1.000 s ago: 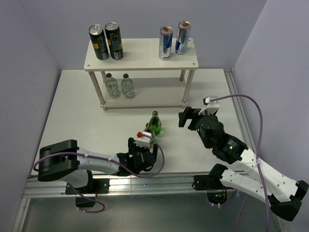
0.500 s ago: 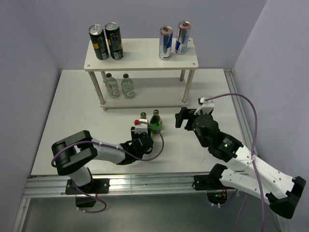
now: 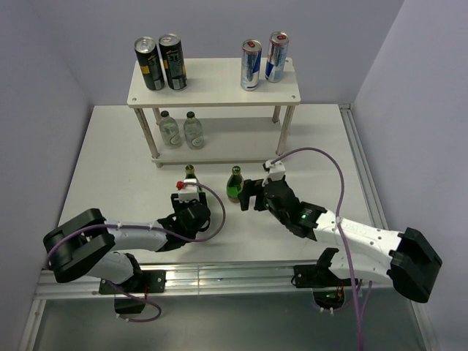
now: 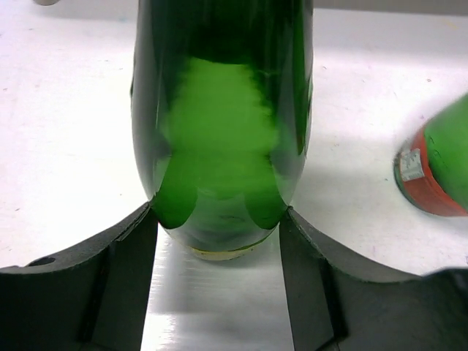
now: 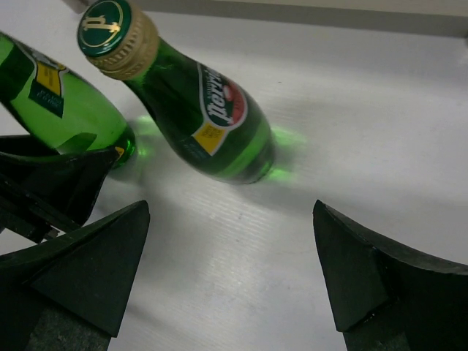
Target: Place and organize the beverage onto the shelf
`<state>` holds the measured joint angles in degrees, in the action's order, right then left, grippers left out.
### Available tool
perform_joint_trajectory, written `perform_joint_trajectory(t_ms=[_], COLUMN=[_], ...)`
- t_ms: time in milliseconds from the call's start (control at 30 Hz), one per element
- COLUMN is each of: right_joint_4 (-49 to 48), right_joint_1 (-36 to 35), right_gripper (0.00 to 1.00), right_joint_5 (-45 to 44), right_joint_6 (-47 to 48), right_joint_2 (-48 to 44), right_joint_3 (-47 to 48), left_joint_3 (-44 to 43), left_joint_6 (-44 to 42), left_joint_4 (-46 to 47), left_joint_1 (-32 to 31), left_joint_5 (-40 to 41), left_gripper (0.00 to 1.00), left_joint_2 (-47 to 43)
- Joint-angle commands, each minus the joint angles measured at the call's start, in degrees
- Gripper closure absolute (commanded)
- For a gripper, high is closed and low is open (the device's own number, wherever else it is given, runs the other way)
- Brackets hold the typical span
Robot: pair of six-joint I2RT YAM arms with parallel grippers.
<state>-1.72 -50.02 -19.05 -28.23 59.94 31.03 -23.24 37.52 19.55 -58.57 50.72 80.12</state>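
A green glass bottle [image 3: 190,174] [image 4: 219,110] stands between the fingers of my left gripper [image 3: 189,186] [image 4: 218,219], which is shut on its lower body, both pads touching the glass. A second green bottle [image 3: 235,184] [image 5: 205,117] with a gold cap stands on the table just to the right. My right gripper [image 3: 248,194] [image 5: 230,212] sits open right beside it, with nothing between its fingers. The shelf [image 3: 216,80] stands at the back of the table.
Two black cans [image 3: 161,63] and two silver-blue cans [image 3: 263,58] stand on the shelf's top board. Two clear bottles [image 3: 181,129] stand on its lower board. Grey walls close in both sides of the white table [image 3: 110,168].
My left gripper closed on one green bottle and moved it left and toward the shelf, away from the other bottle. My right gripper came left and down beside the standing bottle.
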Motion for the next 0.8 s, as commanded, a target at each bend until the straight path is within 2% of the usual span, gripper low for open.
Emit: perform_joint_trajectory(t_ms=[0, 200, 500, 767], right_joint_4=[-9.7, -13.66, -19.46, -24.38], right_joint_1=[-1.22, -4.64, -5.62, -5.79], right_gripper=[0.0, 0.0, 0.0, 0.0], right_joint_5=[0.86, -2.83, -13.01, -20.58], right_joint_6=[-1.56, -1.65, -2.01, -1.57], right_joint_2=[3.06, 7.81, 24.94, 30.4], right_joint_3=[-0.09, 0.53, 6.15, 7.12], left_joint_3=[-0.05, 1.45, 2.06, 3.56], left_joint_6=[2.74, 2.91, 3.7, 3.18], left_joint_4=[1.99, 3.3, 2.77, 4.36], left_joint_1=[1.17, 2.75, 4.16, 4.6], left_joint_5=[3.25, 1.84, -0.01, -0.71], left_gripper=[1.0, 1.0, 1.0, 1.0], left_joint_2=[-4.26, -6.29, -7.87, -9.46])
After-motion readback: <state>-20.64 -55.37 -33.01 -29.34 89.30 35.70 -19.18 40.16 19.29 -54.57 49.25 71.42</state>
